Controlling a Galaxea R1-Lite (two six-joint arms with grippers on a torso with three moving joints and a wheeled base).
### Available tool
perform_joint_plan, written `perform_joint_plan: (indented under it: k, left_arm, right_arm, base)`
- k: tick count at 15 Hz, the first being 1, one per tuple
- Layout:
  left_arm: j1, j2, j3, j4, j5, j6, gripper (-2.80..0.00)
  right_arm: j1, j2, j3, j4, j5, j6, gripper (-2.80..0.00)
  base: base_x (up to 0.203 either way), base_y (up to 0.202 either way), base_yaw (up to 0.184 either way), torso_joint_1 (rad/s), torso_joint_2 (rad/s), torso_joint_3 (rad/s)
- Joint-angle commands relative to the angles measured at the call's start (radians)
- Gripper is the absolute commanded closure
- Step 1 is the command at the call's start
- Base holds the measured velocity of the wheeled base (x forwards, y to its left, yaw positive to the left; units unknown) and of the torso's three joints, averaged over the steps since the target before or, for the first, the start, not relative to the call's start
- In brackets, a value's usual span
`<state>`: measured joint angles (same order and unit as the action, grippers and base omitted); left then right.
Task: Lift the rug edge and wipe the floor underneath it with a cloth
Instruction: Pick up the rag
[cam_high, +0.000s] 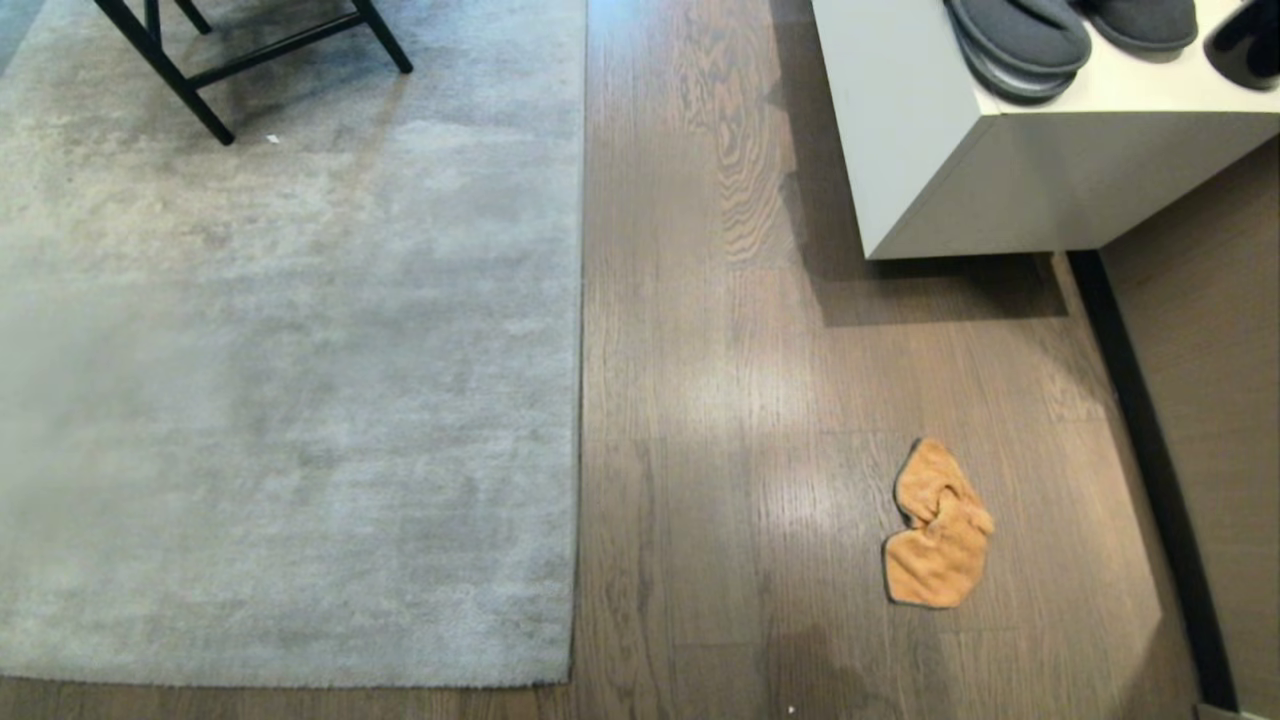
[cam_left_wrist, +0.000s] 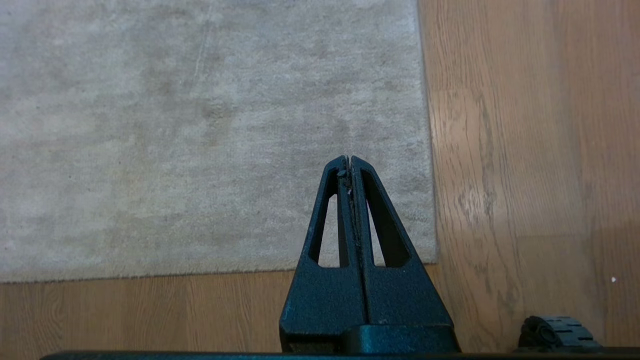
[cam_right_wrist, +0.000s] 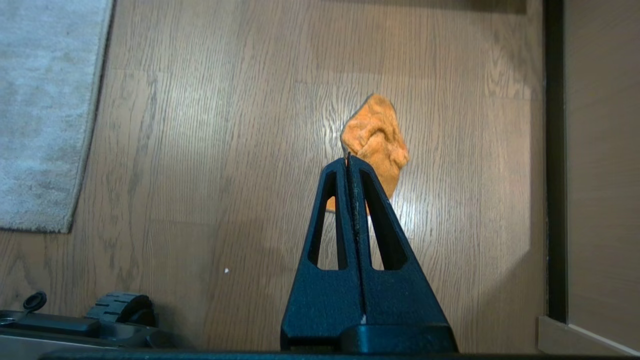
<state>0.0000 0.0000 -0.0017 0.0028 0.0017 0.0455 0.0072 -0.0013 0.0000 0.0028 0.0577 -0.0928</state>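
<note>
cloth (cam_high: 938, 527) lies crumpled on the floor (cam_high: 720, 400), lower right of the head frame, well apart from the rug edge (cam_high: 581, 340). left gripper (cam_left_wrist: 349, 159) and right gripper (cam_right_wrist: 348, 156) are both closed, empty.

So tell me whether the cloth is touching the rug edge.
Apart. The head view shows the cloth lying on the floor, with bare planks between it and the rug edge.

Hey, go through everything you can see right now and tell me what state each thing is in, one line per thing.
Pale grey short-pile rug: lying flat, edge not lifted.
Small orange fuzzy cloth: crumpled on the brown wood-plank floor, apart from the rug, unheld.
Left tool: shut, empty, above the rug corner.
Right tool: shut, empty, above the floor near the cloth.
Dark grey slippers: resting on the white cabinet.
</note>
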Motion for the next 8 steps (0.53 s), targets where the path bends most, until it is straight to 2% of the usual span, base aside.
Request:
perform_joint_plan:
  k: [1,8]
  left_arm:
    - [0.000,0.000,0.000,0.000,0.000,0.000,0.00]
    - [0.000,0.000,0.000,0.000,0.000,0.000,0.00]
  right_arm:
    - [0.000,0.001,0.000,0.000,0.002,-0.001,0.00]
    - [0.000,0.001,0.000,0.000,0.002,-0.001,0.00]
  base:
    - [0.000,0.000,0.000,0.006,0.00,-0.198]
    - [0.000,0.000,0.000,0.004,0.00,-0.199]
